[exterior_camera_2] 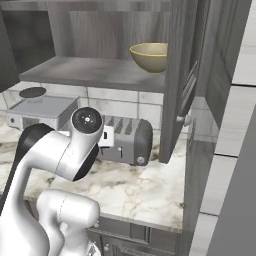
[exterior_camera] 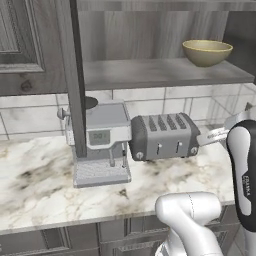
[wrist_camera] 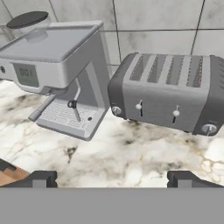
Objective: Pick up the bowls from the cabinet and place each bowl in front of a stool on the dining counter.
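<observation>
bowl (exterior_camera: 207,52) tan-olive | cabinet (exterior_camera: 160,72) dark grey wood-grain | toaster (wrist_camera: 168,92) grey | worktop (wrist_camera: 131,153) white marble, brown veins

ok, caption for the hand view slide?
Open gripper hangs over the marble worktop, facing the coffee machine and toaster.

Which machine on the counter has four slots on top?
The dark grey toaster, right of the silver coffee machine. The coffee machine has a flat top, a small screen and a drip tray instead.
</observation>
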